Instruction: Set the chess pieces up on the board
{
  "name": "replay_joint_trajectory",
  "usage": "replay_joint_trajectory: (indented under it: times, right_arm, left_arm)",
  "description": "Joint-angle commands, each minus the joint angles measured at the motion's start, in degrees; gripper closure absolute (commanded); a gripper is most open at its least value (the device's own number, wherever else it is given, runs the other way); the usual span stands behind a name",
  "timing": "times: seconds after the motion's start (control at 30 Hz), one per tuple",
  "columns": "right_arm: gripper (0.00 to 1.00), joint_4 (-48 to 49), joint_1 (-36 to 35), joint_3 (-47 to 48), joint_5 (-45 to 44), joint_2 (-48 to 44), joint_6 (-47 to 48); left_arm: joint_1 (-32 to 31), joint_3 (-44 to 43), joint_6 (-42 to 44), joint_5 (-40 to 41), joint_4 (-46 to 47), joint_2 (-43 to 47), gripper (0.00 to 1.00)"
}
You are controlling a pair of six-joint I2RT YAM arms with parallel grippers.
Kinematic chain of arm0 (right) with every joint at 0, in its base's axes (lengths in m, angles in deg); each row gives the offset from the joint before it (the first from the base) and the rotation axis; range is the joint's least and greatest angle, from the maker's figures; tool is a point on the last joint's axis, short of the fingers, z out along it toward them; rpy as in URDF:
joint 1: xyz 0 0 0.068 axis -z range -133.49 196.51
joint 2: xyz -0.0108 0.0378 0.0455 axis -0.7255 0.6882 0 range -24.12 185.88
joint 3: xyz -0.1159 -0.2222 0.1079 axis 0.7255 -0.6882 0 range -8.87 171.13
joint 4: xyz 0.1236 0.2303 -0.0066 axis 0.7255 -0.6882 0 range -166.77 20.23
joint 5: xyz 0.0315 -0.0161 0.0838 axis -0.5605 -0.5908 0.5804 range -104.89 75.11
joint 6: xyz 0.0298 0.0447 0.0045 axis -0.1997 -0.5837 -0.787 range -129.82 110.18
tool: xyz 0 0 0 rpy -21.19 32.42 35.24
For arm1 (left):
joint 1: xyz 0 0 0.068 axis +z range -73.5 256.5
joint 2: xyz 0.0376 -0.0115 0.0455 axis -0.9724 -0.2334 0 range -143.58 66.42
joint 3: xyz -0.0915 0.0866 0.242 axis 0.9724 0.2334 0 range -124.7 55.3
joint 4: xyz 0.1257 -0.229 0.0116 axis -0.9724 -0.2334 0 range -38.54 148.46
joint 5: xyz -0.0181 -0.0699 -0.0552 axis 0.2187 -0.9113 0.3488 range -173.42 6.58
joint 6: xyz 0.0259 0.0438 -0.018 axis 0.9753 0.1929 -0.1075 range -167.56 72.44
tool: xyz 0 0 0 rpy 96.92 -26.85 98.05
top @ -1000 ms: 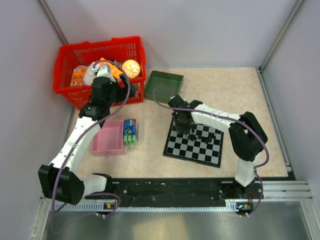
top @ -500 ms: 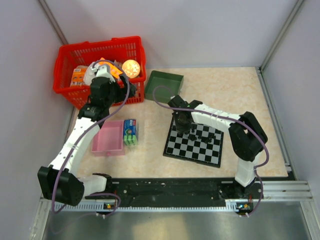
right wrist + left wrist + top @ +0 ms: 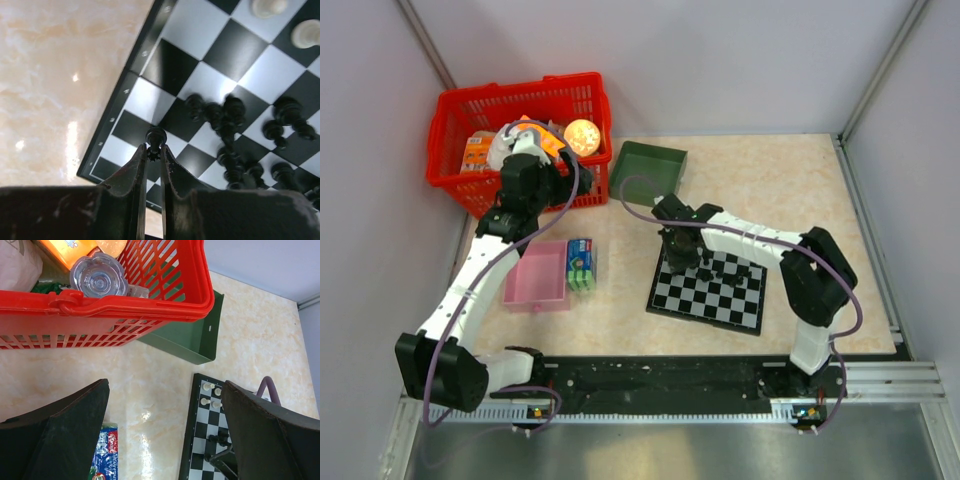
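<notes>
While the right claw [image 3: 154, 151] pinches a black chess piece [image 3: 156, 135] between its tips at a rim square of the board [image 3: 235, 50], one placement seems in hand, calling next for a gentle, upright set-down and release, as the left claw [image 3: 165, 387] hangs wide open.

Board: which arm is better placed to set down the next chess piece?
Right. The right pincer grips a black piece over the board; the left pincer hangs open by the red basket.
</notes>
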Motion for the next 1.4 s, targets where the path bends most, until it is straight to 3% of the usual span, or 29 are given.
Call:
replay_joint_trajectory:
  times: [0.0,0.23,0.67,1.37]
  right_arm:
    - [0.96,-0.05,-3.38,-0.11,2.09,-3.02,0.38]
    - [0.96,0.04,-7.51,-0.99,3.77,-2.4,0.56]
    - [0.98,-0.75,-10.77,-2.4,4.21,-3.46,1.44]
    - [0.96,2.5,-11.21,-3.63,2.98,-2.58,0.47]
  left_arm:
    - [0.27,-0.22,-0.54,-1.01,1.93,1.75,0.01]
    - [0.27,0.65,-0.98,1.01,2.1,3.33,0.02]
    - [0.27,4.26,-2.74,12.87,2.19,9.13,0.02]
    - [0.27,4.79,-3.09,12.53,2.63,8.78,0.02]
